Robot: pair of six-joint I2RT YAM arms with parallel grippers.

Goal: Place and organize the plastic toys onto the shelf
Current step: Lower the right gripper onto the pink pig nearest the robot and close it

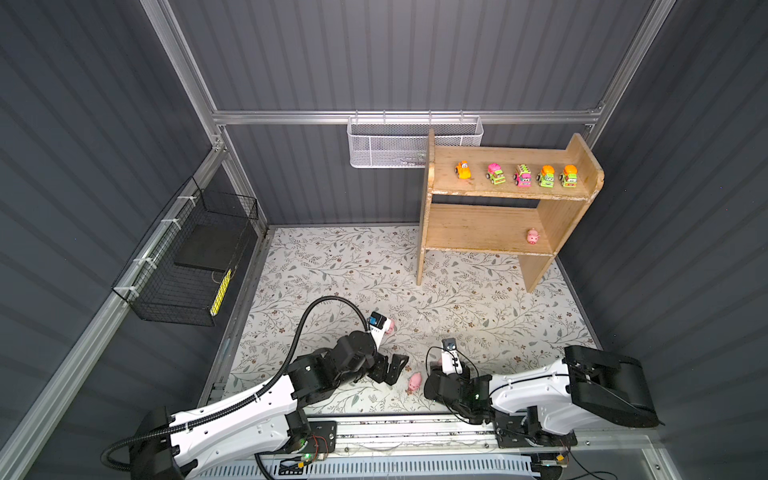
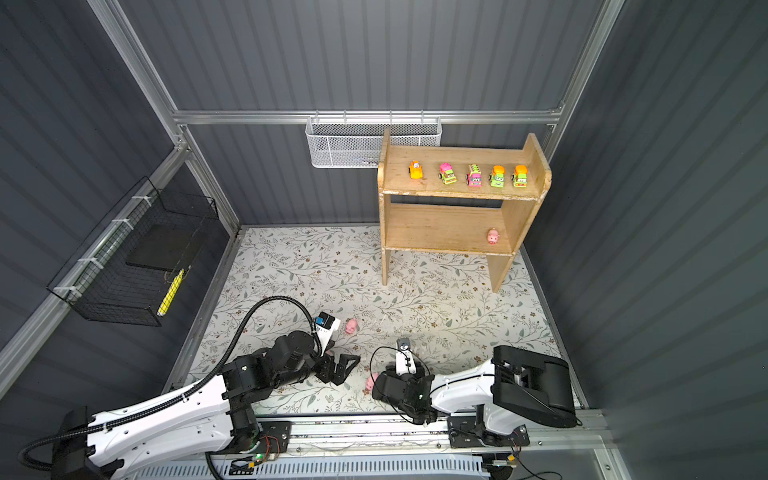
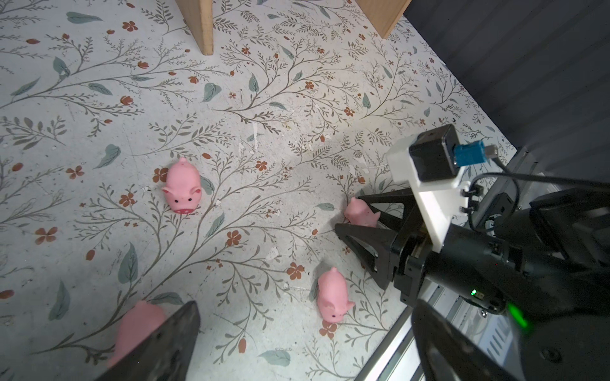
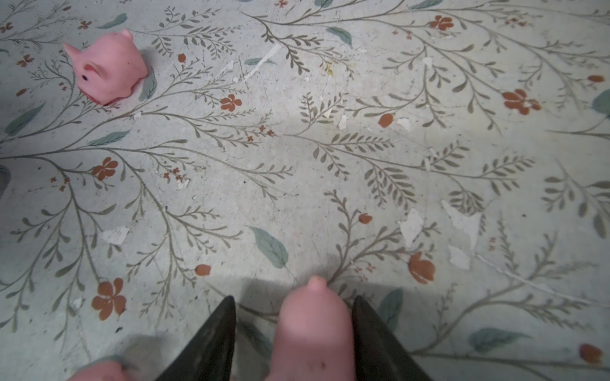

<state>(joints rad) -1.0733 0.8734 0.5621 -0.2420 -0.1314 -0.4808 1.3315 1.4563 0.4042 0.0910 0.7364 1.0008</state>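
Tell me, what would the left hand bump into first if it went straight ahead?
Most likely the pink pig lying just ahead of the open left hand; depth is unclear.

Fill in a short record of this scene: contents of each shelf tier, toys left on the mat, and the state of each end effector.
Top tier: five vehicles in a row
Lower tier: one pig, at the end nearer the right arm
Mat: four pigs
Left end effector: open, holding nothing
Right end effector: jaws either side of one mat pig, gap visible, not clamped
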